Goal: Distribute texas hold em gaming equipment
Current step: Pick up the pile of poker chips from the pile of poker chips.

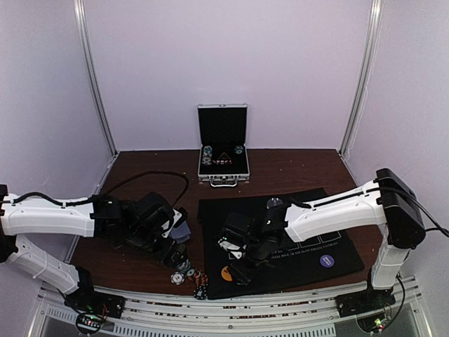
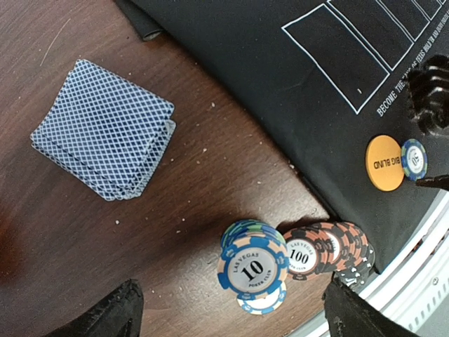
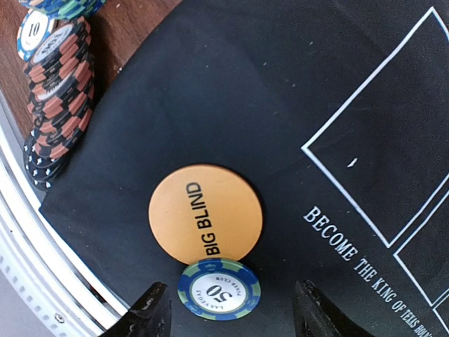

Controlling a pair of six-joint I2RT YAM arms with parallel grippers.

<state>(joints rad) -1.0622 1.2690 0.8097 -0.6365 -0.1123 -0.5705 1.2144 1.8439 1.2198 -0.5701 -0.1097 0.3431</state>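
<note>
Closest to the right wrist camera, the right gripper [image 3: 228,302] is hanging low over the black mat [image 3: 175,91] with its two dark fingers [image 3: 149,312] spread, and a blue chip [image 3: 218,288] marked 50 is lying between them. We are seeing a strip of mat on either side of it, so neither finger is touching it. That chip is resting against the rim of an orange disc [image 3: 205,210] reading BIG BLIND, and seems to be overlapping it slightly. Up in the corner of this view a slumped row of orange-and-black chips [image 3: 56,91] is lying on the brown bench [image 3: 130,28], just off the mat's corner.

The left wrist camera is giving us what that one is missing: a deck of cards [image 2: 105,130] with blue lattice backs, sitting slightly fanned on the bare wood, well apart from the mat. It is also showing a short stack [image 2: 252,270] topped by a blue-and-peach 10, with a black chip [image 2: 302,254] marked 100 just beside it and leaning into the orange-and-black row. The left gripper [image 2: 230,298] is hovering above this cluster with its fingers spread wide, pinching nothing.

Only the top camera is showing us the rest. Both grippers are sitting close together near the front edge of the bench. A purple disc [image 1: 327,261] is lying on the right part of the mat, well apart from the orange one, and an open silver case [image 1: 223,144] is standing at the back by the wall, its contents too small for us to make out.
</note>
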